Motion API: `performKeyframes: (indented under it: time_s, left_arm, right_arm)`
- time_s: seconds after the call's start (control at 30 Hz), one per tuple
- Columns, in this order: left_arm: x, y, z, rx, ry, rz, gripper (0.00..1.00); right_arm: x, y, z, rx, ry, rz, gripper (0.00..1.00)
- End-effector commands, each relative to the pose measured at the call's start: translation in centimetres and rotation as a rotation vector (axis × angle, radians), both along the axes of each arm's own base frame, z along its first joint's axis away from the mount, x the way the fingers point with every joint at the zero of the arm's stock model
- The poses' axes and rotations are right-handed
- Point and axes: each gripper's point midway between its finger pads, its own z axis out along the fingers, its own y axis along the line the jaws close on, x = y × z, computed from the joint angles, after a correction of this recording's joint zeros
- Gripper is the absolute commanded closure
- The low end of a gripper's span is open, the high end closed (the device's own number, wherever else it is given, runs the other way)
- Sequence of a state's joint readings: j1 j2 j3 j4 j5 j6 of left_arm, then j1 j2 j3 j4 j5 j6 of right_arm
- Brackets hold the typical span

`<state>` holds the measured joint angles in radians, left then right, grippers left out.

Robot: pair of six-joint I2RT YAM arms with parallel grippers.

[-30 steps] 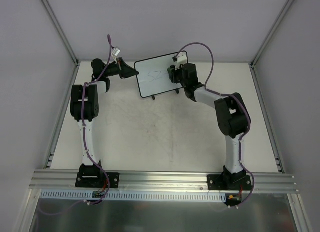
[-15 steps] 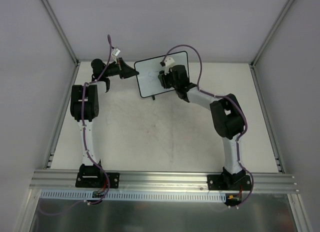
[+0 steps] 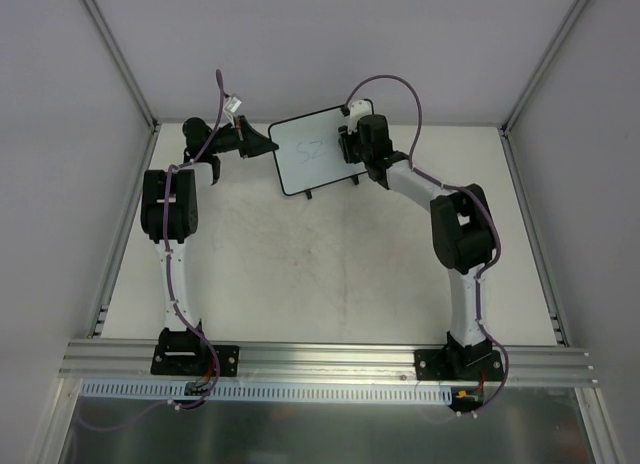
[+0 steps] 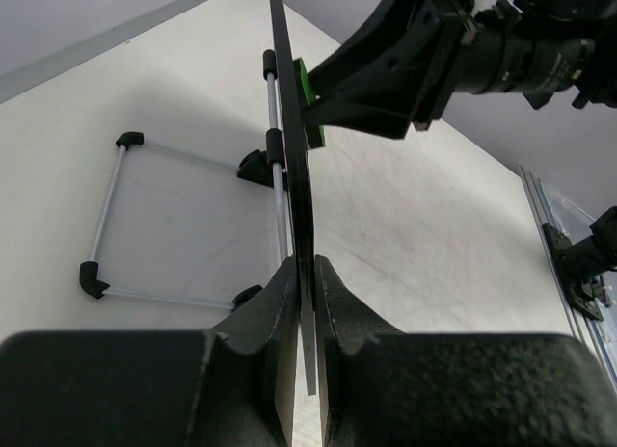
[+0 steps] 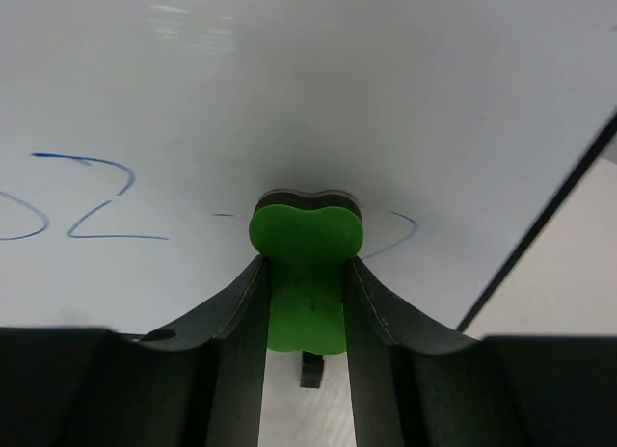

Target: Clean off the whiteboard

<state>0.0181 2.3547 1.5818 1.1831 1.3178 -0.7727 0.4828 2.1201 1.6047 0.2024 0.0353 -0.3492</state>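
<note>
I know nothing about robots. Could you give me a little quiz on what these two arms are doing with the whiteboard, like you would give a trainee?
1. True or false: the left gripper is shut on the edge of the whiteboard.
2. What does the right gripper hold? A) a green eraser B) a blue pen C) a cloth
3. Fill in: the writing on the board is ___ in colour.
Key: 1 true; 2 A; 3 blue.
</note>
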Motion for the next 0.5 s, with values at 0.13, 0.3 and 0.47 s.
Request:
performKeyframes:
  time_s: [0.13,0.3,0.47]
  left_arm:
    - [-1.3,-0.8,1.3,0.04,-0.13,-0.102,1.0]
    - [-1.3,-0.8,1.3,0.04,-0.128,-0.102,1.0]
    - [-1.3,-0.7,1.3,0.042,-0.126,-0.106,1.0]
  right_arm:
    - [3.5,-4.1,0.3,0.005,0.013,-0.109,1.0]
    - [4.0,-4.2,0.4,-0.003,0.019,-0.088,1.0]
    - [2.8,-1.4,-0.2,-0.033,0.045,0.009,1.0]
